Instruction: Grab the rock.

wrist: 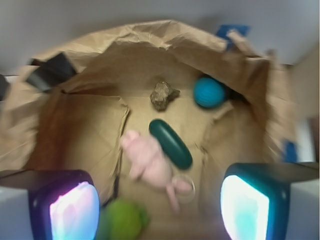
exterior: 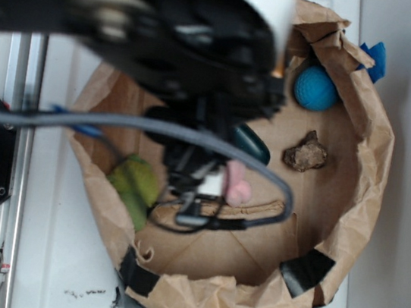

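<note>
The rock [exterior: 306, 153] is a small lumpy brown-grey stone lying on the floor of a cut-down brown paper bag [exterior: 357, 221], right of centre. In the wrist view the rock [wrist: 163, 94] lies far ahead, beyond a dark-green oblong [wrist: 171, 143]. My gripper [wrist: 159, 210] is open and empty, held high above the bag floor, with a pink toy and a green toy below and between its fingers [wrist: 75, 212]. In the exterior view the dark arm hides the gripper; it hangs over the bag's middle left, well left of the rock.
A round blue ball [exterior: 316, 88] lies at the bag's upper right, close to the rock. A pink toy [exterior: 236, 185] and a green toy [exterior: 135, 184] lie under the arm. The bag's walls [wrist: 165, 35] ring everything. Black tape [exterior: 305, 270] patches the bag's rim.
</note>
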`<state>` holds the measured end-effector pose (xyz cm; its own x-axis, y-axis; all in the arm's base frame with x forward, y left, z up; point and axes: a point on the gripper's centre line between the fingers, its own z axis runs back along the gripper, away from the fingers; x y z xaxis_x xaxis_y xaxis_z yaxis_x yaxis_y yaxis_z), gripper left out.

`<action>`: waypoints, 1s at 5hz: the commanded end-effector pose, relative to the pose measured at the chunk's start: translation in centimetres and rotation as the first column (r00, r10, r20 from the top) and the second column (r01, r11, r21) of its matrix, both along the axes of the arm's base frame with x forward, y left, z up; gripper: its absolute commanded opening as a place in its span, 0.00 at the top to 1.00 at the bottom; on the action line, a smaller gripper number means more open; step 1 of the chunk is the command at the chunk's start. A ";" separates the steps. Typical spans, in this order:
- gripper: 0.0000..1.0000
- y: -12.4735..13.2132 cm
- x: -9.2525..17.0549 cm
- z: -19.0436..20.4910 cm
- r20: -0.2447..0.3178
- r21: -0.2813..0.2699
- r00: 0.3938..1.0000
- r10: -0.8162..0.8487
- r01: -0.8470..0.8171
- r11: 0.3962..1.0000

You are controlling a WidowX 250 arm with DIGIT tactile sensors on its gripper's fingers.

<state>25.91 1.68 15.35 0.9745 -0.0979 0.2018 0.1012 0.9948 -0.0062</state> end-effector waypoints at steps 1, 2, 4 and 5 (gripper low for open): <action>0.00 -0.3 2.8 -5.6 0.011 -0.001 0.999 -0.046 0.046 0.999; 0.00 -0.8 4.0 -7.5 -0.006 0.001 0.998 -0.057 0.057 0.998; 0.00 -1.9 7.8 -9.0 0.037 -0.006 0.997 -0.066 0.066 0.998; 0.00 -2.2 8.7 -9.4 0.046 0.001 0.997 -0.067 0.067 0.998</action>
<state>33.39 0.64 4.26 0.9739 -0.1358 0.1820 0.1408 0.9899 -0.0145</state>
